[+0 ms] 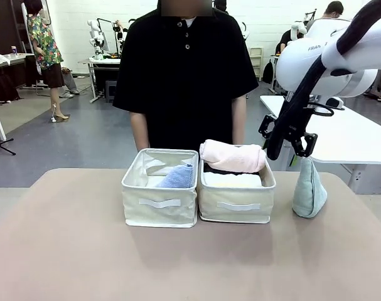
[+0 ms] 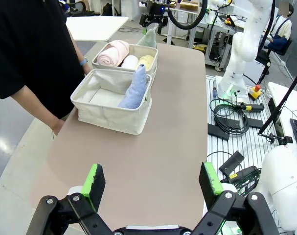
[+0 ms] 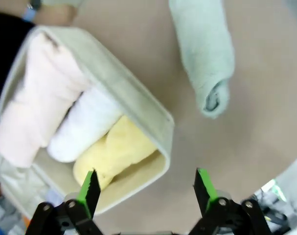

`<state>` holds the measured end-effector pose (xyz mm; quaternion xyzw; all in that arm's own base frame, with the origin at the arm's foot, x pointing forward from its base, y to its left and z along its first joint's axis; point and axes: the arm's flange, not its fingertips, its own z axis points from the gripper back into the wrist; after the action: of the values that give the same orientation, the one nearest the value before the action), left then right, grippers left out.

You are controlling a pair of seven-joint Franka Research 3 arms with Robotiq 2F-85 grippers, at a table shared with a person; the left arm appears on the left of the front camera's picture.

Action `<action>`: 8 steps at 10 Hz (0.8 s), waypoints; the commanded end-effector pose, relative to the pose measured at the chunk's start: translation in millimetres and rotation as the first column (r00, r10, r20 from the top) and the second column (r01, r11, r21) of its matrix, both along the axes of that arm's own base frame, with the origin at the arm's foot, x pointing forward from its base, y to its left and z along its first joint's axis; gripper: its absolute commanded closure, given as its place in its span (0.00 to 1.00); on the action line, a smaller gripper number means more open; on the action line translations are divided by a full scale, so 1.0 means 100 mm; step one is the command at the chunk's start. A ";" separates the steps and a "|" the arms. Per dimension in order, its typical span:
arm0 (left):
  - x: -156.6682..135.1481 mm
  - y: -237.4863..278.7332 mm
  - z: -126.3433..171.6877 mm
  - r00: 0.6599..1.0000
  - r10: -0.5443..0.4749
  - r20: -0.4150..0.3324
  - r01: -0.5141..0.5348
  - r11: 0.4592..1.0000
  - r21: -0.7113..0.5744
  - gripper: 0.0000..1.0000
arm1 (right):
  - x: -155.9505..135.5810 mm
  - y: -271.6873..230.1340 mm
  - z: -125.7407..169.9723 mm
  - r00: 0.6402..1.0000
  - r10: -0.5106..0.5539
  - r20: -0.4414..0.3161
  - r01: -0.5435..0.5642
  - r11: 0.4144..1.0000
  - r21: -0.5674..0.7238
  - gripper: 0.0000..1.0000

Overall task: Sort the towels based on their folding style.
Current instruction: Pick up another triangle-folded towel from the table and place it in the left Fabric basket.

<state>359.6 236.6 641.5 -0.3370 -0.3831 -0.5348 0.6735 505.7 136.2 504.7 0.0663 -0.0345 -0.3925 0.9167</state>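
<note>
Pale teal wedge [image 1: 309,194] is out on the table [image 1: 71,251]; both the pickup and the carry look chancy.

The wedge stands upright on its broad end, just beside the rolls bin [image 1: 235,205] and apart from it. Its match, the lavender-blue wedge [image 1: 177,177], leans in the far bin [image 1: 159,207] on the other side. The right gripper [image 1: 287,149] hangs above the teal wedge with its fingers spread wide and nothing in them. The right wrist view has it lined up nearer the bin corner than the towel. A descent from that offset could tip the wedge, or pinch a single terry layer so the fold opens. The way across passes over the pink roll [image 1: 233,155], which is poking above the rim beside the white roll [image 3: 84,127] and yellow roll [image 3: 116,152]. A low pass could knock it, and an early release would land the wedge among the rolls. The left gripper [image 2: 152,180] is spread and empty, well back.
</note>
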 end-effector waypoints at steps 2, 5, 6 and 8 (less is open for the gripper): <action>-0.02 0.01 0.01 1.000 -0.005 0.017 0.005 1.000 -0.011 0.00 | 0.02 -0.02 -0.03 0.995 -0.028 -0.091 0.018 0.994 -0.109 0.00; -0.02 0.01 0.01 1.000 -0.005 0.017 0.005 1.000 -0.011 0.00 | -0.05 -0.18 -0.07 0.979 0.086 -0.185 -0.116 0.981 -0.157 0.00; -0.02 0.01 0.01 1.000 -0.005 0.017 0.005 1.000 -0.011 0.00 | -0.05 -0.24 -0.09 0.975 0.104 -0.198 -0.137 0.977 -0.161 0.00; -0.02 0.01 0.01 1.000 -0.005 0.017 0.005 1.000 -0.011 0.00 | 0.02 -0.33 -0.15 0.968 0.130 -0.213 -0.168 0.970 -0.173 0.00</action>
<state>359.6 236.6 641.4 -0.3370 -0.3831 -0.5348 0.6735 495.5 107.5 490.3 -0.0443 0.0305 -0.3339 0.9411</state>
